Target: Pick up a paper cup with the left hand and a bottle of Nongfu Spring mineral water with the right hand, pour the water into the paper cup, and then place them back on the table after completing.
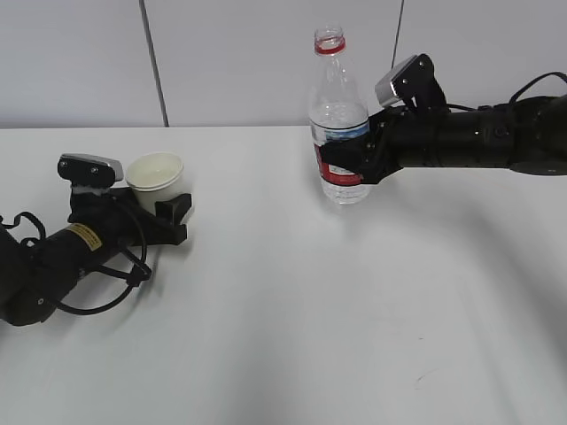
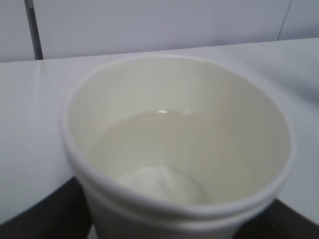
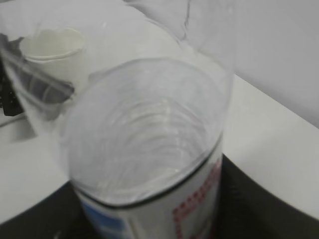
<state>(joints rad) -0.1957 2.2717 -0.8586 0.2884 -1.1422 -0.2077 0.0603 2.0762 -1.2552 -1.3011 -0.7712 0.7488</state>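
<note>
The white paper cup [image 1: 155, 173] stands upright on the white table [image 1: 292, 292] at the left, with clear water [image 2: 164, 144] in its bottom. My left gripper [image 1: 180, 219], on the arm with the yellow sticker, lies low around the cup. Its black fingers [image 2: 35, 214] sit just off the cup's walls, so it is open. On the right, my right gripper [image 1: 341, 166] is shut on the Nongfu Spring bottle [image 1: 339, 106] at its red and blue label. The bottle [image 3: 144, 129] is upright, uncapped and partly full, with its base a little above the tabletop.
A grey panelled wall [image 1: 266, 53] rises behind the table's far edge. A wide stretch of bare white tabletop lies between the two arms. Black cables [image 1: 97, 297] loop beside the left arm. The right wrist view also shows the cup [image 3: 52, 45] beyond the bottle.
</note>
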